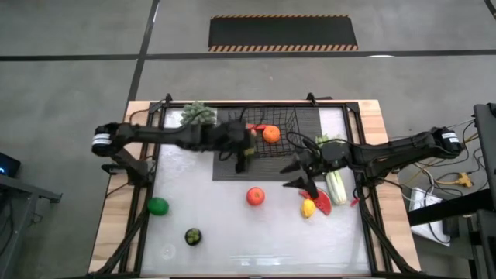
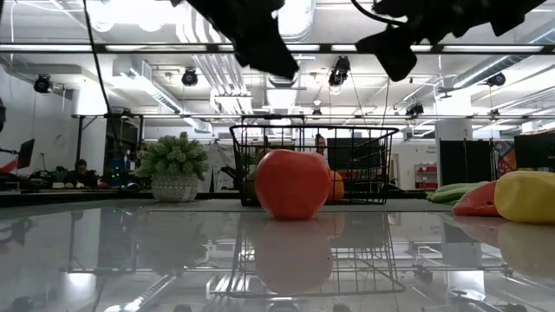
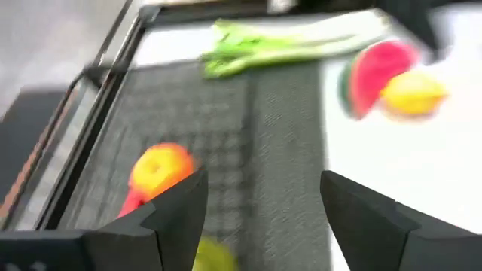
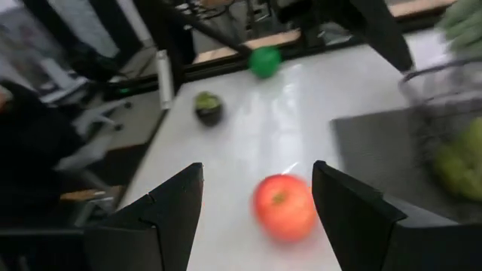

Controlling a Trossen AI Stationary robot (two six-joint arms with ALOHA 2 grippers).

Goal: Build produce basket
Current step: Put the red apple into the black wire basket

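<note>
The black wire-mesh basket (image 1: 283,128) stands on a dark ribbed mat (image 1: 232,169) at the table's far middle. It holds an orange (image 1: 271,133), a red piece (image 1: 252,126) and a green fruit (image 4: 459,162). My left gripper (image 1: 243,153) is open and empty above the basket's left end; in its own view (image 3: 260,188) the orange (image 3: 160,167) shows below. My right gripper (image 1: 298,175) is open and empty, up off the table, right of the red apple (image 1: 255,195), which shows ahead in its own view (image 4: 285,207). Celery (image 1: 335,182), a watermelon slice (image 1: 321,203) and a lemon (image 1: 308,208) lie on the table at the right.
A green round fruit (image 1: 157,205) and a small dark pot with a green plant lie on the white table top at the near left. A small potted plant (image 1: 198,115) stands at the far left by the basket. A black frame (image 1: 151,155) rims the table.
</note>
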